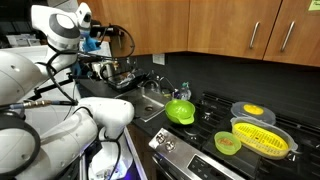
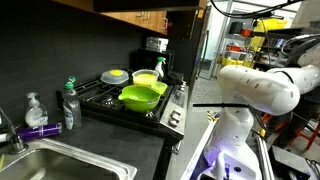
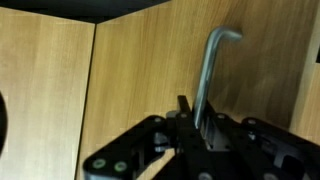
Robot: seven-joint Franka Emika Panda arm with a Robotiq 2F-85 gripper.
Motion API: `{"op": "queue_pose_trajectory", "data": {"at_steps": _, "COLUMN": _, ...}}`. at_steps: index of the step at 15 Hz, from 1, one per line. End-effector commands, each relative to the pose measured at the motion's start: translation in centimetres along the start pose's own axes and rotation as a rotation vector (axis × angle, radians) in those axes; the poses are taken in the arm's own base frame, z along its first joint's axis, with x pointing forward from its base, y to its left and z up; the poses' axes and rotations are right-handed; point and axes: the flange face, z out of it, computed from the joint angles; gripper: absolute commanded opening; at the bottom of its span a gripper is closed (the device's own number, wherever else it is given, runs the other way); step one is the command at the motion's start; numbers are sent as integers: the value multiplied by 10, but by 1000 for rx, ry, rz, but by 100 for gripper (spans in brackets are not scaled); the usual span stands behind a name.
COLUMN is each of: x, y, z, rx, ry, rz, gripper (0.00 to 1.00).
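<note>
Wrist view: the gripper (image 3: pixel 197 128) is holding the metal cabinet handle (image 3: pixel 212 70). Its dark fingers (image 3: pixel 183 112) are sitting tight against either side of the bar's lower stretch. The handle is running upright and bending over at its top end. It is standing out from a wooden cabinet door (image 3: pixel 140 60), with a vertical seam showing to the left of it.

In an exterior view, the white arm (image 1: pixel 60 25) is reaching up towards the wooden wall cabinets (image 1: pixel 200 25) above the dark counter. The jaws themselves are too small here to judge. Below, a green bowl (image 1: pixel 180 110) is sitting at the near corner of the stove (image 1: pixel 200 165), just beside the sink (image 1: pixel 150 100). A yellow colander (image 1: pixel 258 138) is resting further along the hob, and a small green cup (image 1: pixel 228 143) is sitting beside it.

In an exterior view, the arm (image 2: pixel 260 88) is filling the right side, and the gripper and the handle are lying outside the picture. The green bowl (image 2: pixel 140 96) is occupying the front of the stove (image 2: pixel 100 103). The yellow colander (image 2: pixel 158 68) is standing behind it. Two soap bottles (image 2: pixel 70 105) are standing between the stove and the sink (image 2: pixel 60 165).
</note>
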Motion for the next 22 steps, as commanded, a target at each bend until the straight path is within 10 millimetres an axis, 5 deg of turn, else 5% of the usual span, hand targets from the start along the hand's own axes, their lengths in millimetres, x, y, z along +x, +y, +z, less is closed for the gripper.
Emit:
{"op": "queue_pose_trajectory", "data": {"at_steps": 1, "x": 24, "y": 26, "z": -2, "rx": -61, "ry": 56, "rz": -14, "gripper": 3}}
{"op": "queue_pose_trajectory", "data": {"at_steps": 4, "x": 24, "y": 27, "z": -1, "rx": -59, "ry": 55, "rz": -10, "gripper": 3}}
{"op": "queue_pose_trajectory", "data": {"at_steps": 5, "x": 24, "y": 27, "z": -1, "rx": -58, "ry": 54, "rz": -8, "gripper": 36}}
{"op": "queue_pose_trajectory", "data": {"at_steps": 8, "x": 27, "y": 32, "z": 1, "rx": -74, "ry": 65, "rz": -17, "gripper": 47}}
{"op": "queue_pose_trajectory", "data": {"at_steps": 14, "x": 26, "y": 39, "z": 6, "rx": -95, "ry": 75, "rz": -36, "gripper": 89}}
{"op": "queue_pose_trajectory", "data": {"at_steps": 15, "x": 5, "y": 19, "z": 9, "rx": -52, "ry": 28, "rz": -44, "gripper": 95}}
{"op": "queue_pose_trajectory", "data": {"at_steps": 16, "x": 5, "y": 19, "z": 10, "rx": -52, "ry": 25, "rz": -45, "gripper": 78}}
{"op": "queue_pose_trajectory", "data": {"at_steps": 19, "x": 4, "y": 19, "z": 10, "rx": -52, "ry": 26, "rz": -45, "gripper": 95}}
{"op": "queue_pose_trajectory", "data": {"at_steps": 22, "x": 4, "y": 18, "z": 10, "rx": -52, "ry": 26, "rz": -45, "gripper": 95}}
